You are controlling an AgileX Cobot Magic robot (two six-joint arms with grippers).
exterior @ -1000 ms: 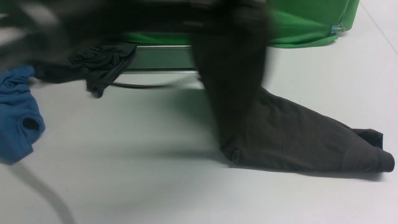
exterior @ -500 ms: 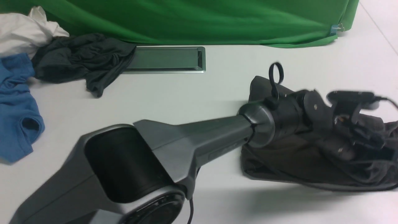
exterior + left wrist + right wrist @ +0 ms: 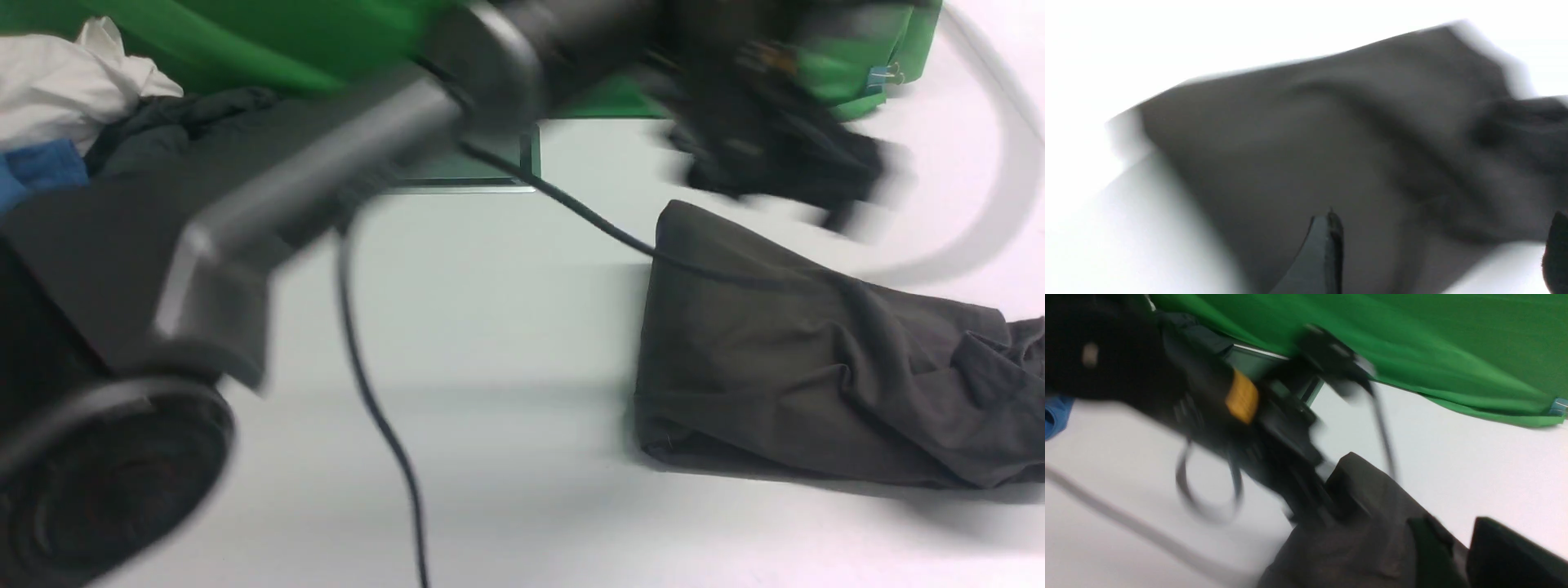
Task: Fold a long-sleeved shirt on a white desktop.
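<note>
Front view: the left arm [image 3: 310, 188] is one long smear across the upper left of the frame, covering most of the grey hatch [image 3: 529, 163] and the blue garment [image 3: 41, 167]. The left gripper [image 3: 841, 196] is a dark blur at upper right. The long-sleeved shirt [image 3: 816, 367] runs off the right edge, and in the left wrist view its outline is smeared soft.

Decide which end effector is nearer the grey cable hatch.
Left. The left end effector hangs right of the cable hatch, above the long-sleeved shirt. The right end effector is farther, out of the front view, with the left one between it and the hatch.
</note>
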